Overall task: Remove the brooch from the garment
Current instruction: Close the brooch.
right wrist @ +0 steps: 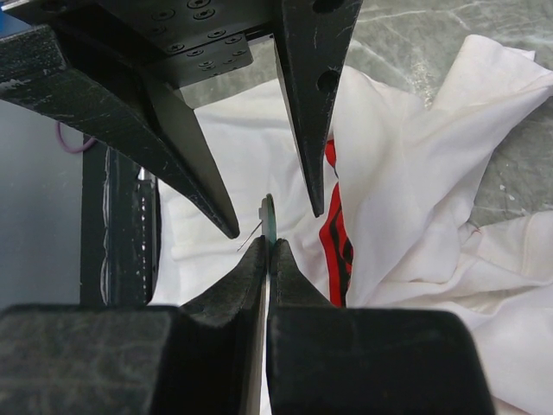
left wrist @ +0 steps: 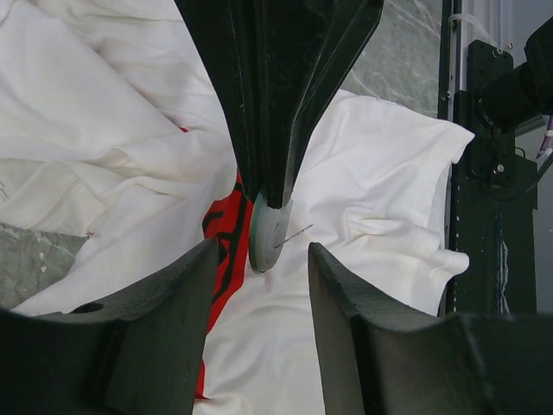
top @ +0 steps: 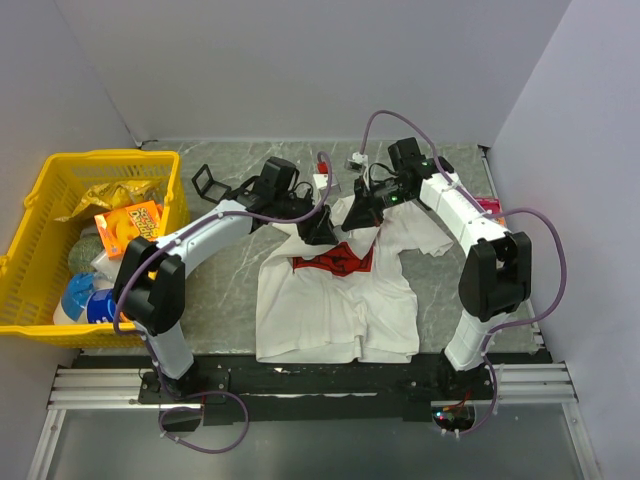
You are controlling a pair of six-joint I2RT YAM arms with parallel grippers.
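Marbled table (top: 225, 275), garment (top: 335, 305) crumpled, brooch (right wrist: 270, 214) half hidden

- The garment (top: 335, 310) is soft white cloth, matt and creased. Its red print (top: 360, 262) looks equally flat and dull.
- The brooch (left wrist: 266, 233) is a thin pale disc with a smooth, faintly satin face. Its pin (left wrist: 295, 236) is fine bare metal wire.
- The left gripper (left wrist: 261, 249) has fingers (left wrist: 147, 320) of black matt plastic, slightly grainy.
- The right gripper (right wrist: 268, 246) has fingers (right wrist: 363, 354) in the same black, finely scuffed.
- The table (top: 225, 275) is smooth, marbled grey-green.
- The basket (top: 110, 157) is glossy yellow plastic.
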